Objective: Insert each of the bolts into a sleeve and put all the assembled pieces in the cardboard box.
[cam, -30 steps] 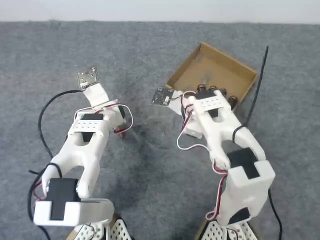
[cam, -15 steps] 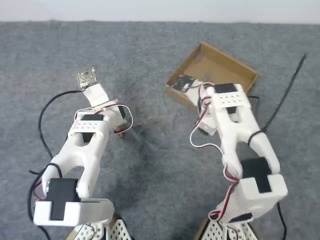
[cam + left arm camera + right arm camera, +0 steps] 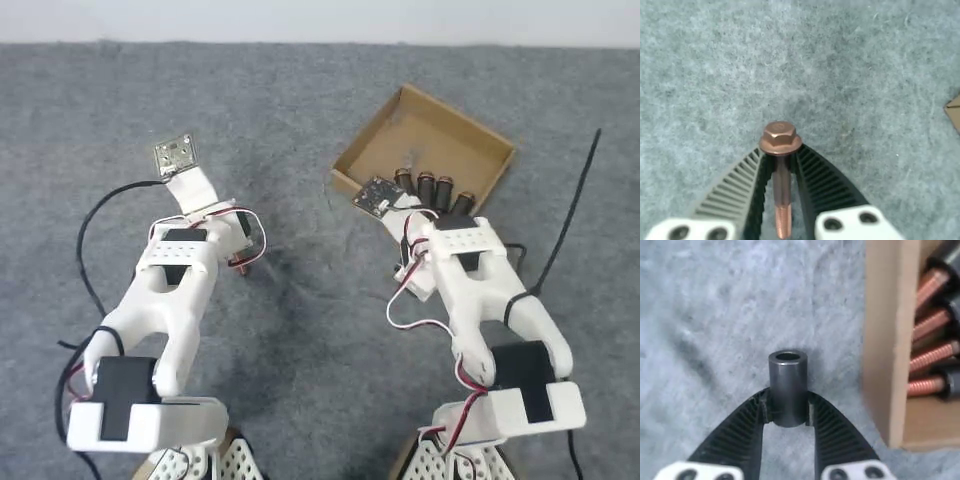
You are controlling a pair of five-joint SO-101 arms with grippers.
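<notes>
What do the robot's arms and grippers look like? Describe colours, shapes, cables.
The left arm and right arm are white shells with black motor blocks and red, white and black wires. The left gripper and right gripper have black, ribbed, tapering fingers.

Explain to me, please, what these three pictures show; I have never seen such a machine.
The machine is two white plastic robot arms, the left arm and the right arm, on a grey felt-like table cover. One picture looks down from above; the other two come from a camera on each arm's wrist. The left gripper is shut on a copper-coloured hexagon-headed bolt. The right gripper is shut on a dark grey metal sleeve, a short tube, beside the brown cardboard box. Four finished bolt-and-sleeve pieces lie in that box.
</notes>
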